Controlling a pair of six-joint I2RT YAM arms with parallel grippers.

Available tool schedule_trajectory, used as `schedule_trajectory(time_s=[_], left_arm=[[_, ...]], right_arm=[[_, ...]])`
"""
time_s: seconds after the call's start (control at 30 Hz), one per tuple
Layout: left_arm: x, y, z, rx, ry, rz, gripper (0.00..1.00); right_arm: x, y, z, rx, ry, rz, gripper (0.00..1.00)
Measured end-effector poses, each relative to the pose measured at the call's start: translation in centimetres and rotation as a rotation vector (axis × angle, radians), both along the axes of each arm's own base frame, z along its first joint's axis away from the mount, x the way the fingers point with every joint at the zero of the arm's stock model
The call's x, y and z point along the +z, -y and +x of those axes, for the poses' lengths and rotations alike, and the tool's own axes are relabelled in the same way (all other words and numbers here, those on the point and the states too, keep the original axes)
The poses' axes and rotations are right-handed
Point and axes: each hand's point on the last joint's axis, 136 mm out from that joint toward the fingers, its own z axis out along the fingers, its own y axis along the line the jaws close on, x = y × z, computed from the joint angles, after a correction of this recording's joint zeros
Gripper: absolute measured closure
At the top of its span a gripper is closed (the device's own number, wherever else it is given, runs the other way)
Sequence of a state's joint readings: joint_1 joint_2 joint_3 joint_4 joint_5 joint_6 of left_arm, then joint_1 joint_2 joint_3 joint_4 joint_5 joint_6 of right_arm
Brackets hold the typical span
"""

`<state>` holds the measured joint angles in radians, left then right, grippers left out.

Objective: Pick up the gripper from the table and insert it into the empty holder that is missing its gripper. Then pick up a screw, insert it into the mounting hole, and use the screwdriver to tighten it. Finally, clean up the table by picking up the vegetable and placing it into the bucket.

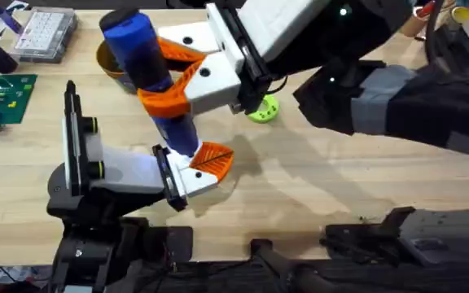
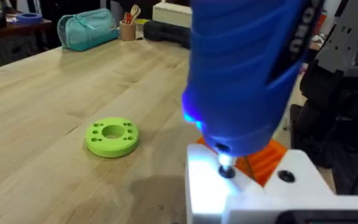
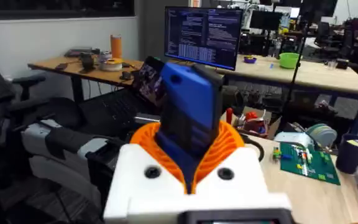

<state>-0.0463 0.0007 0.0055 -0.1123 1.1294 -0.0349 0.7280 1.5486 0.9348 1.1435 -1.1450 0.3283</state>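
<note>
My right gripper (image 1: 177, 77) holds the screwdriver (image 1: 149, 69) upright, centre frame, over the holder (image 1: 124, 172) at lower left.

A light wooden tabletop (image 1: 324, 187) with visible grain is seen from above. In the right wrist view, an office room is shown: a lit monitor (image 3: 201, 36) stands on a wooden desk (image 3: 73, 65), where an orange cup (image 3: 115, 45) is placed. A black office chair (image 3: 5, 99) is seen beside that desk. A second long desk (image 3: 328, 78) carries a green bowl (image 3: 289, 60). In the left wrist view, a teal pouch (image 2: 87, 29) and a pencil cup (image 2: 127, 28) are set at the tabletop's far end.
</note>
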Motion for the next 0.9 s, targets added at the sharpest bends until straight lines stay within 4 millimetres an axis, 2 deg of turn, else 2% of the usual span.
schedule_trajectory(time_s=[0.2, 0.33, 0.43, 0.57, 0.63, 0.77, 0.9], left_arm=[[0.0, 0.0, 0.0, 0.003, 0.001, 0.000, 0.996], [0.0, 0.0, 0.0, 0.001, 0.000, 0.000, 0.996], [0.0, 0.0, 0.0, 0.001, 0.001, 0.000, 0.996], [0.0, 0.0, 0.0, 0.001, 0.000, 0.000, 0.996], [0.0, 0.0, 0.0, 0.001, 0.001, 0.000, 0.996], [0.0, 0.0, 0.0, 0.001, 0.001, 0.000, 0.996], [0.0, 0.0, 0.0, 0.000, 0.000, 0.000, 0.996]], right_arm=[[0.3, 0.2, -0.4, 0.010, 0.034, 0.034, 0.974], [1.3, 0.5, -0.2, 0.011, 0.037, 0.052, 0.974], [3.0, 0.8, 0.3, 0.028, 0.051, 0.051, 0.974], [6.2, 1.2, 0.7, 0.057, 0.092, 0.048, 0.974], [7.1, 1.2, 0.7, 0.070, 0.096, 0.035, 0.974], [7.2, 1.1, 1.0, 0.091, 0.064, -0.019, 0.974], [6.1, 1.5, 3.5, 0.063, -0.067, -0.150, 0.974]])
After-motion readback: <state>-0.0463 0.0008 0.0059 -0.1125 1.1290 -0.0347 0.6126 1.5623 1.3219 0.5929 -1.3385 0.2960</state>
